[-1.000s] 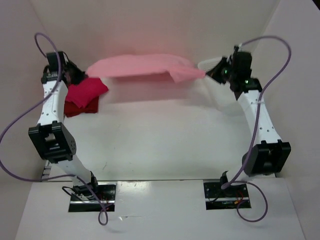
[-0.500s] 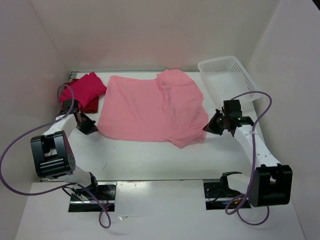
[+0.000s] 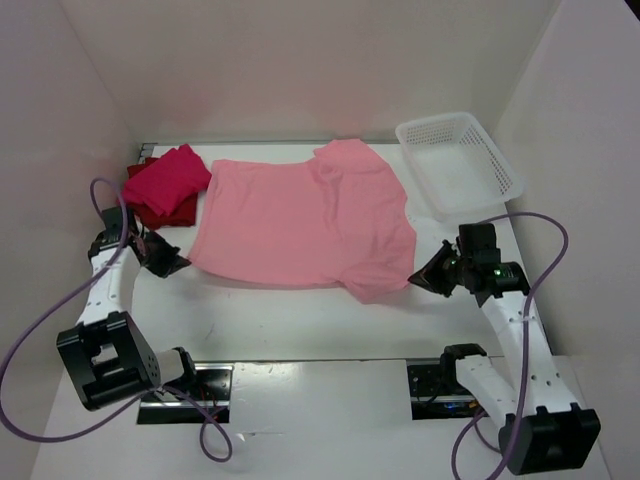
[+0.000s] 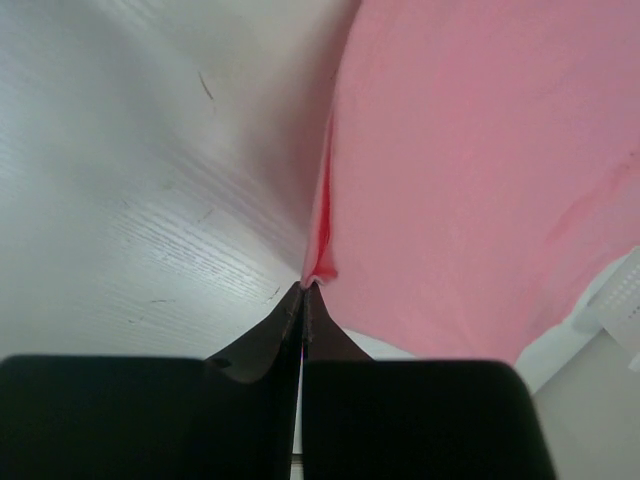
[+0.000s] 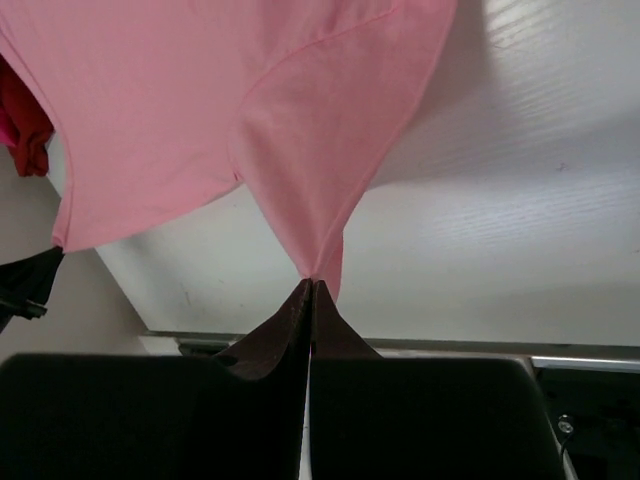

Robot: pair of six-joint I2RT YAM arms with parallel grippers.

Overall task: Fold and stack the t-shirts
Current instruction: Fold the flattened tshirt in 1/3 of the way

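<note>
The pale pink t-shirt [image 3: 300, 220] lies spread across the middle of the table. My left gripper [image 3: 178, 262] is shut on its near left corner, low over the table; the left wrist view shows the jaws [image 4: 305, 287] pinching the cloth [image 4: 480, 170]. My right gripper [image 3: 415, 277] is shut on its near right corner, also seen in the right wrist view [image 5: 311, 283] with the cloth [image 5: 200, 100] stretched away from it. The magenta-pink shirt [image 3: 170, 178] lies bunched on the dark red shirt [image 3: 165, 213] at the back left, touching the pale pink shirt's left edge.
A white lattice basket [image 3: 460, 160] stands at the back right, just right of the spread shirt. Walls close the table on the left, back and right. Purple cables loop beside both arms.
Both grippers came down from the back, where they held the pale pink shirt up, and drew it toward the near edge. Its back part now lies on the table, its near edge still held up, a little nearer than half a second ago.
</note>
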